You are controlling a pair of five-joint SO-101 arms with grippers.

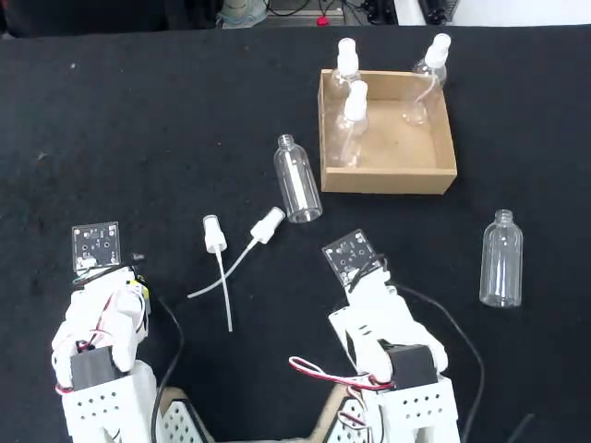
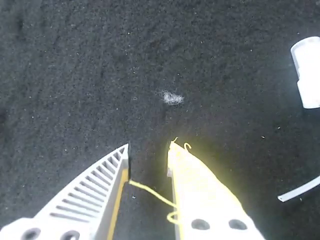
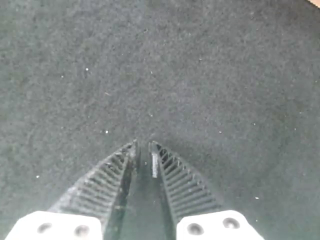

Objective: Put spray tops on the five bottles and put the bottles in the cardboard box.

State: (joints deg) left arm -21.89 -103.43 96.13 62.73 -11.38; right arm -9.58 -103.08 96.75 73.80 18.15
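Cardboard box (image 1: 388, 181), clear round bottle (image 1: 297, 180), black cloth (image 1: 138, 120)

White arms (image 1: 103, 318), black motors (image 1: 411, 362), red-white cables (image 1: 319, 372), ribbed tool (image 3: 143, 151)

High cam overlooks table (image 1: 138, 111) — wrist cams close, facing down; L shares spray top (image 2: 306, 70).

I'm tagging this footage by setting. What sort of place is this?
Probably a robotics lab or workshop bench rather than a home: a table covered in black cloth, a small left arm and right arm mounted side by side at its near edge, and cables and gear along the far edge.
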